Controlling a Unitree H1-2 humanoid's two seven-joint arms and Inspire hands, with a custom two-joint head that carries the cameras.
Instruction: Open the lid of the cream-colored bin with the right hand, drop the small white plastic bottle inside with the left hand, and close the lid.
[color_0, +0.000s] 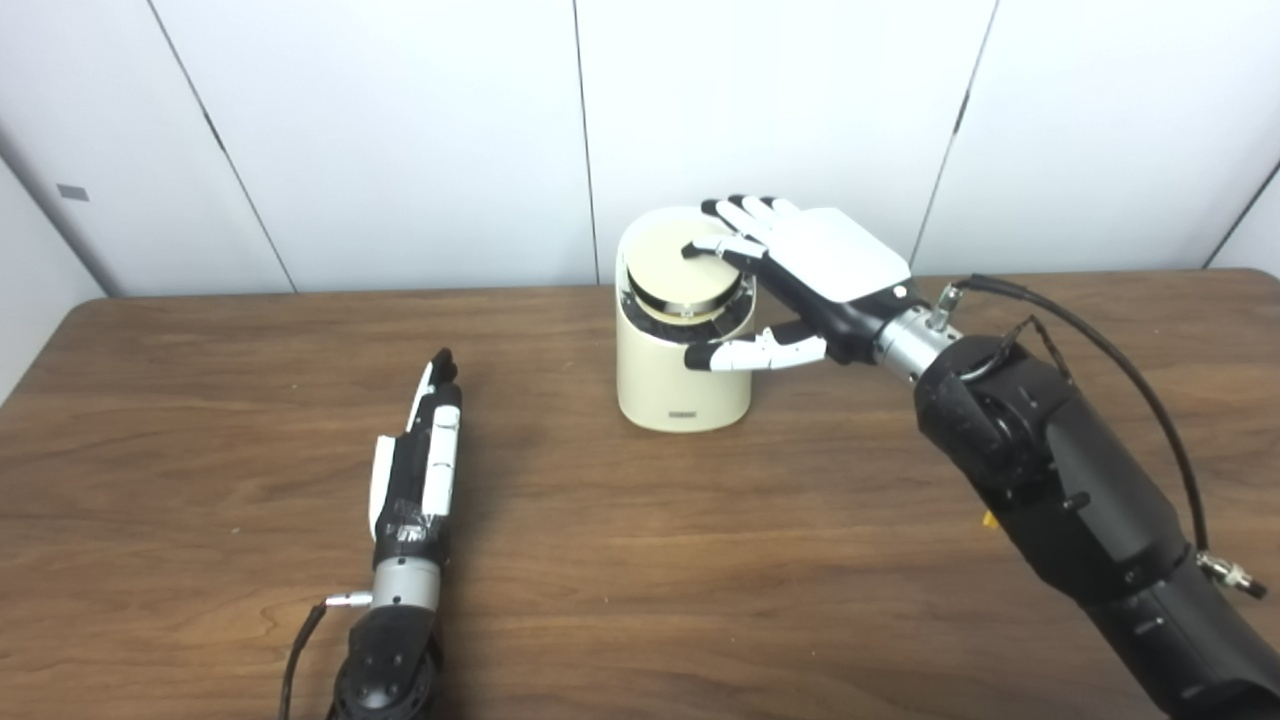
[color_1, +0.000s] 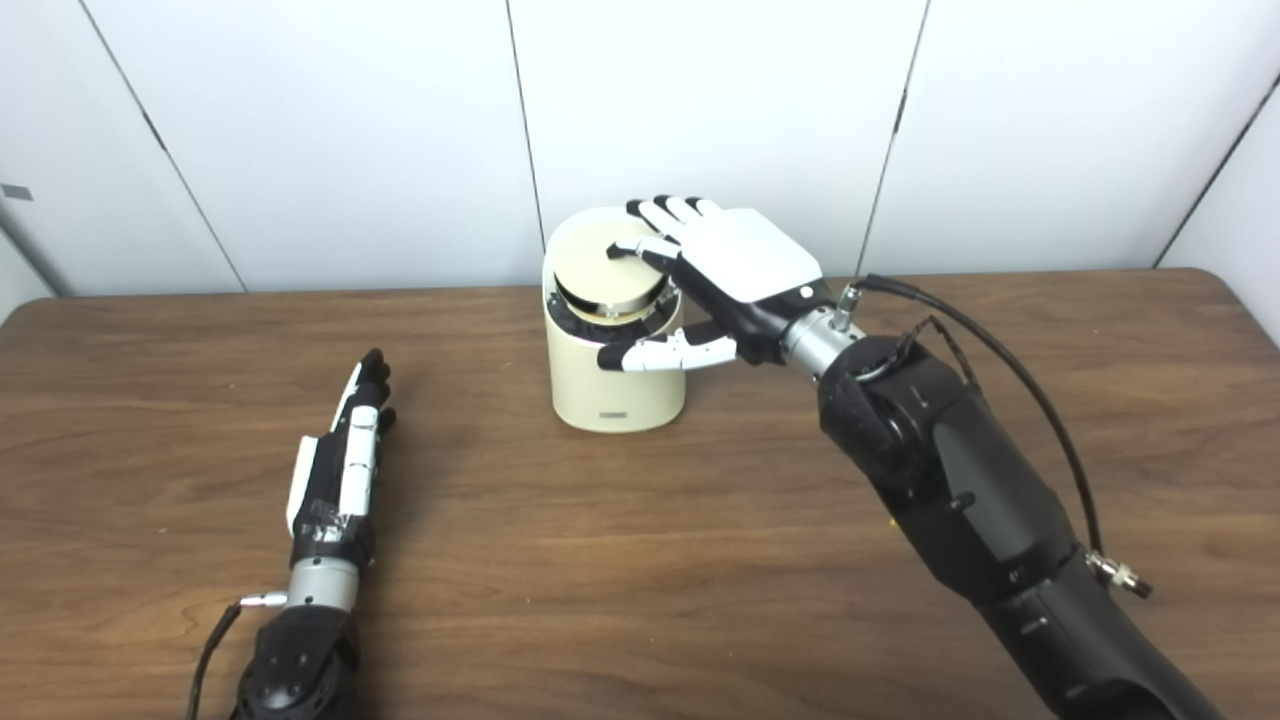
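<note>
"Left eye view: where was the bin (color_0: 684, 375)?"
"Far middle of the table (color_0: 640, 560). The right hand (color_0: 800, 275) had fingers spread on its lid (color_0: 680, 272). The lid looked light, smooth; push its edge."
"The left hand (color_0: 415, 470)?"
"Flat, holding nothing. No bottle showed."

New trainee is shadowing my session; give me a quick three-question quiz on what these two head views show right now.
1. True or false: the right hand rests on the lid of the cream bin.
2. The left hand is: A) holding a bottle, B) held empty above the table, C) over the bin.
3. Is the white bottle anywhere in view?

Key: 1 true, fingers on the lid, thumb beside the bin. 2 B. 3 No, in neither view.
</note>
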